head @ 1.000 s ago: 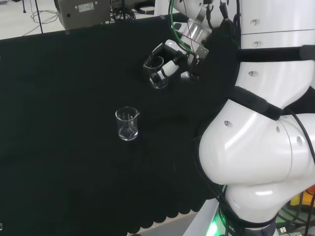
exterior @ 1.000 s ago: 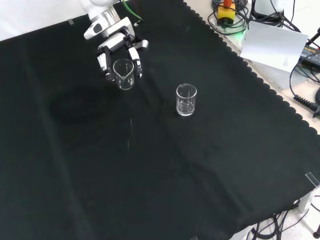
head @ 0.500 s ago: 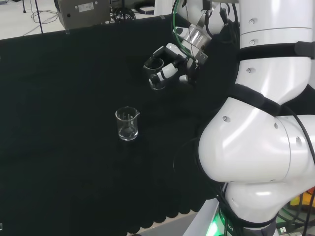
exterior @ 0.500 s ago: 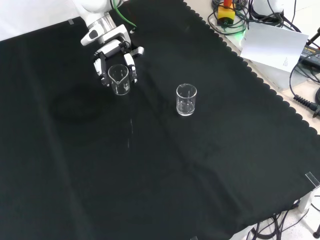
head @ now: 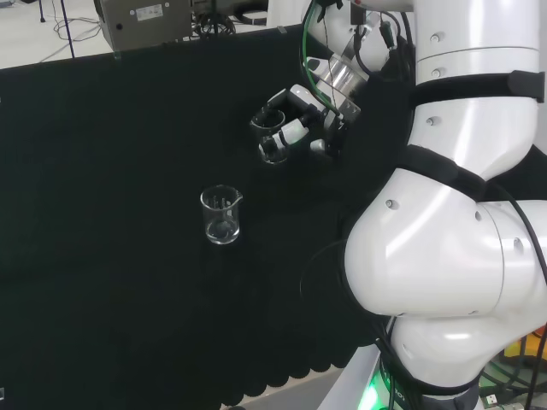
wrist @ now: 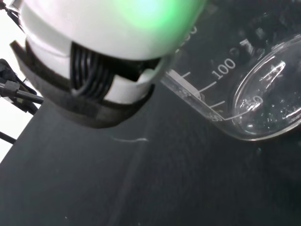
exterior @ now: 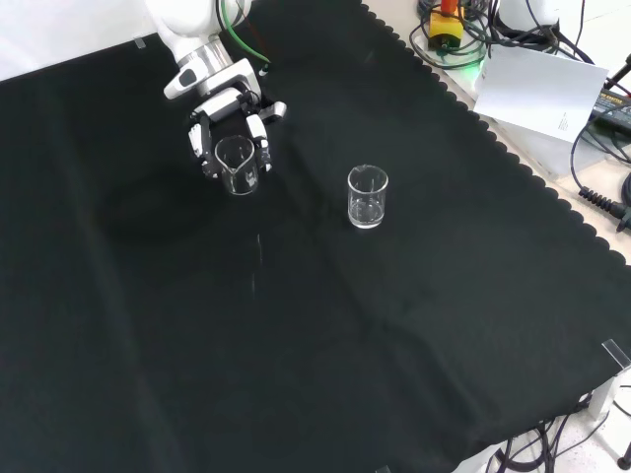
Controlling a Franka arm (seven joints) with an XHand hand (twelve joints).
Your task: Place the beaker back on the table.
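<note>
Held beaker [exterior: 236, 166]: clear glass, upper left of the front view, upright or nearly so, spout toward the viewer. In the head view it sits at upper centre [head: 272, 137]. The wrist view shows its graduated wall and round base [wrist: 263, 101] close up, with no liquid visible inside. Whether the base touches the cloth cannot be told.

Hand [exterior: 229, 116]: black and white, entering from the top of the front view; fingers [exterior: 262, 143] curled down both sides of the held beaker, gripping its wall.

Second beaker [exterior: 367, 197]: clear glass, upright, standing free on the cloth right of centre in the front view, well apart from the hand; left of centre in the head view [head: 220, 215]. It looks empty.

Black cloth [exterior: 325, 335]: covers the bench; the whole lower half of the front view is open. Scalloped edge runs down the right side of that view.

Beyond that edge, upper right of the front view: a white sheet [exterior: 537, 94] and dark cables [exterior: 596, 168].

White arm links [head: 453, 248]: right side of the head view.
</note>
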